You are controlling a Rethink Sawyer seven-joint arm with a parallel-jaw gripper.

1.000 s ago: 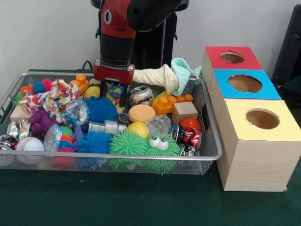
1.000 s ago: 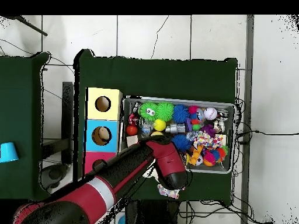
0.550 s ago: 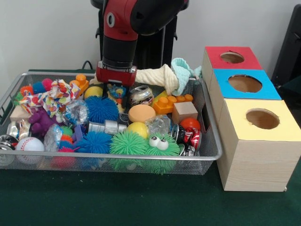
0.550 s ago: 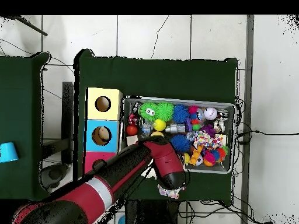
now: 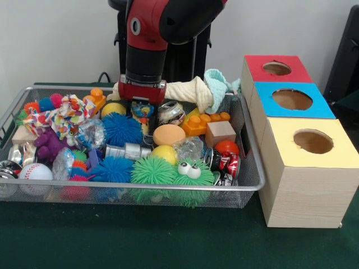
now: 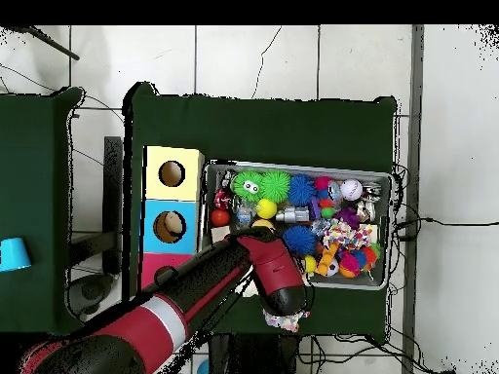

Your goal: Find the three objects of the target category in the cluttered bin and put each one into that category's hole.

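While the wire bin (image 5: 247,185) fills the left and centre of the front frame, its nearest row holds a white baseball (image 5: 35,171), spiky green balls, one with googly eyes (image 5: 189,170), and a crushed red can (image 5: 225,163). Behind these lie a yellow ball (image 5: 164,152), an orange disc (image 5: 169,134), a wooden cube (image 5: 220,133) and an orange brick (image 5: 204,122). Further back, upper centre, the hand (image 5: 142,112) hangs low over a small colourful toy (image 5: 141,109) beside a dented can (image 5: 169,112); its fingers stand wide apart, but I cannot tell whether they grip the toy. The three boxes with red (image 5: 276,68), blue (image 5: 291,99) and yellow (image 5: 313,141) holes line the right. My judgement: once the toy is gripped, lift straight up, slowly, so neighbours and the knotted cloth rope (image 5: 193,91) behind are not dragged along
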